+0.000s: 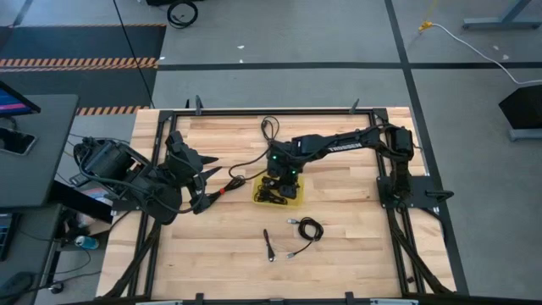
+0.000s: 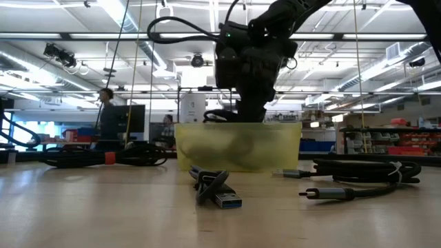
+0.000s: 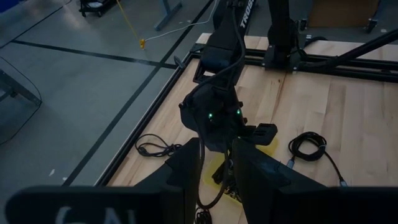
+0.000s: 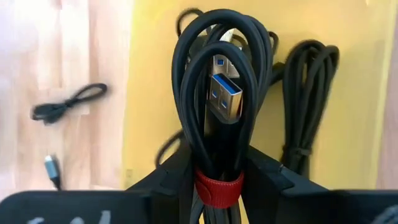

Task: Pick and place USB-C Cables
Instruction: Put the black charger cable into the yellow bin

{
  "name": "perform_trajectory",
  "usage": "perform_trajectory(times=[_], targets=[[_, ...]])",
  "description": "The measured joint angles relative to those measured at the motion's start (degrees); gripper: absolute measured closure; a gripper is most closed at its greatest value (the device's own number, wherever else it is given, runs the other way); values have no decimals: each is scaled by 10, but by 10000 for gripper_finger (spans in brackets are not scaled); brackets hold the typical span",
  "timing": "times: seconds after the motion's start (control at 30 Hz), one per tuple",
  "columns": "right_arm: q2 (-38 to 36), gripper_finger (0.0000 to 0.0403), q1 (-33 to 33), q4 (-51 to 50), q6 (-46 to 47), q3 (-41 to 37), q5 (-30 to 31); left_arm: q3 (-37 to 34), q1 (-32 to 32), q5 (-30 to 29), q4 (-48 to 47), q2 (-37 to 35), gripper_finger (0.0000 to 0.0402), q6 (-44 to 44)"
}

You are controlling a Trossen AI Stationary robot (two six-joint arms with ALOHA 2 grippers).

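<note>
R gripper (image 1: 284,180) sits over the yellow tray (image 1: 298,196) at frame centre in the high view, jaws narrow, clamped on a looped black cable bundle (image 4: 214,106) w/ red tie (image 4: 219,188); blue USB plug pokes out the loop. More cables in the tray. L gripper (image 1: 212,193) is left of centre, near the tray, holding nothing. Two loose cables on the table lower centre: coiled one (image 1: 308,227), straight one (image 1: 268,244).
</note>
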Motion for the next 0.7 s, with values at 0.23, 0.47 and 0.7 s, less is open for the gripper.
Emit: perform_trajectory(times=[0.23, 0.47, 0.7], targets=[[0, 293, 3, -13, -17, -9, 36, 0, 0, 0, 0, 0, 299, 0], [0, 342, 4, -10, -15, -34, 31, 0, 0, 0, 0, 0, 299, 0], [0, 286, 4, 32, 2, -54, 38, 0, 0, 0, 0, 0, 299, 0]])
